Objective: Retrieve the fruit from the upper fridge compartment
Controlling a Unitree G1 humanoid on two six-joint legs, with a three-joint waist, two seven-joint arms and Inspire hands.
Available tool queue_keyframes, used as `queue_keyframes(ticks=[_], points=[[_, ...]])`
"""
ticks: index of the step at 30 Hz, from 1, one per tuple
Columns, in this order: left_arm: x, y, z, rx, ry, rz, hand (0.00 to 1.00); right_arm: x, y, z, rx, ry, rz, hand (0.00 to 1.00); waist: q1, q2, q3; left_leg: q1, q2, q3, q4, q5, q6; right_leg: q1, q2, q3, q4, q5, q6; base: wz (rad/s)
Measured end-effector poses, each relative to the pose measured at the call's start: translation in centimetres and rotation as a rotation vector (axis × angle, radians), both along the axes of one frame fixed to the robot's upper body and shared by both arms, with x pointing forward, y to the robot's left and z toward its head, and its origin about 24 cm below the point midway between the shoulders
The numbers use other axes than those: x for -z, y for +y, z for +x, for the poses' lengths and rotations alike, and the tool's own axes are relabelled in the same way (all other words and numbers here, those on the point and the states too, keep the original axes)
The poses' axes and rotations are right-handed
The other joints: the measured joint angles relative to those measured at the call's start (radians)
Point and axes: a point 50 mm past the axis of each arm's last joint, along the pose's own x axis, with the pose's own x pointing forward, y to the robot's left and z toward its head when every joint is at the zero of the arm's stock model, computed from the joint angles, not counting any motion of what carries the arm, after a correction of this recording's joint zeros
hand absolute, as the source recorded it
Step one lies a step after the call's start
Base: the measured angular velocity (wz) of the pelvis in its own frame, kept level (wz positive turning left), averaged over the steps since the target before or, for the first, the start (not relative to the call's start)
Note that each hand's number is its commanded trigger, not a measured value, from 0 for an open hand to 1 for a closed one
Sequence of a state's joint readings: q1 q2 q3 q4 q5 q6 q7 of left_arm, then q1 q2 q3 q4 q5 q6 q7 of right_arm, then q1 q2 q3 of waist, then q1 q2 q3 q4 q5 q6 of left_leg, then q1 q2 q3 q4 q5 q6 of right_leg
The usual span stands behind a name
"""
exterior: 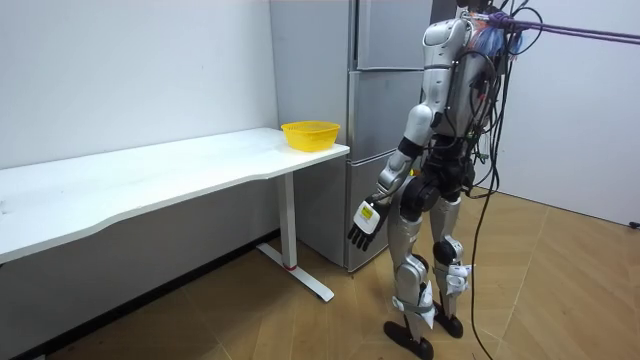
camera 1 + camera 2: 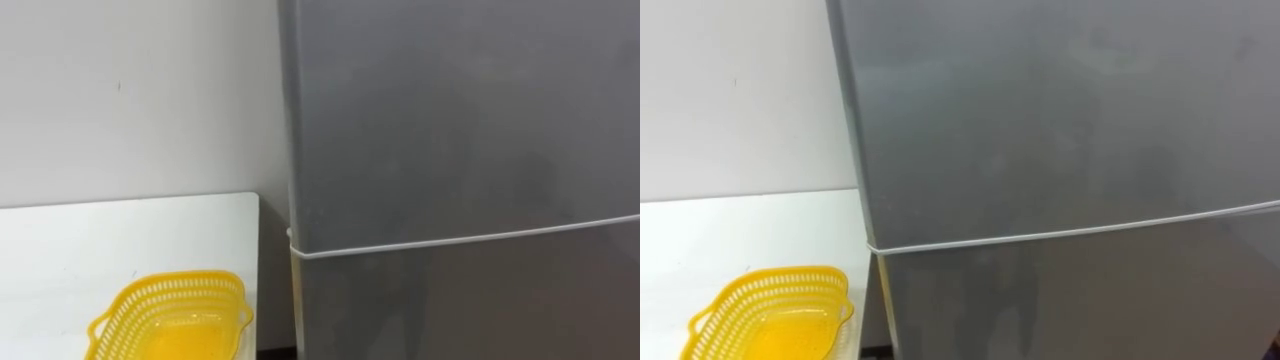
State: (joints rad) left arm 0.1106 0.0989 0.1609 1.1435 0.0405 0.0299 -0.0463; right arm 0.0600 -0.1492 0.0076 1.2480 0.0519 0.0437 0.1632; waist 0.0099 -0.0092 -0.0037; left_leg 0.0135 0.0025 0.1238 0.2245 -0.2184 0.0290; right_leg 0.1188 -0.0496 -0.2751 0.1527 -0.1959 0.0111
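Note:
A tall grey fridge (image 2: 450, 110) stands right in front of me with its doors shut. A pale seam (image 2: 460, 240) splits a large door panel from a lower one (image 2: 470, 310). In the room view the fridge (image 1: 385, 110) shows a further seam lower down, near table height, with the bottom door below it. My left hand (image 1: 365, 222) hangs at my side below table height, with its fingers relaxed and nothing in it. I stand upright, close to the fridge front.
A white table (image 2: 90, 240) runs along the wall to my left, its end close to the fridge. An empty yellow mesh basket (image 2: 170, 315) sits on that end. Wooden floor lies open behind me.

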Motion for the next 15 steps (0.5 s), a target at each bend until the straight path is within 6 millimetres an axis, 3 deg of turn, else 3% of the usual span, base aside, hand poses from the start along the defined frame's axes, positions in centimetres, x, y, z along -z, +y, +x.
queue_keyframes(ticks=[10, 15], points=[[0.3, 0.9, -4.1, -0.373, 0.083, 0.021, 0.00, 0.0, -0.3, -0.4, 0.047, 0.014, -0.015, 0.00, 0.013, 0.015, 0.0043, 0.013, 0.000, -0.001, 0.008, -0.003, 0.001, 0.017, -0.002, 0.001, -0.002, -0.001, 0.000, 0.00], [0.3, 1.0, -5.1, -0.577, 0.090, 0.025, 0.00, 0.0, -0.4, -0.6, 0.044, 0.027, -0.018, 0.00, 0.027, 0.010, 0.0036, 0.017, -0.001, -0.003, 0.015, -0.006, 0.002, 0.021, -0.010, -0.003, -0.002, -0.006, 0.002, 0.03]])
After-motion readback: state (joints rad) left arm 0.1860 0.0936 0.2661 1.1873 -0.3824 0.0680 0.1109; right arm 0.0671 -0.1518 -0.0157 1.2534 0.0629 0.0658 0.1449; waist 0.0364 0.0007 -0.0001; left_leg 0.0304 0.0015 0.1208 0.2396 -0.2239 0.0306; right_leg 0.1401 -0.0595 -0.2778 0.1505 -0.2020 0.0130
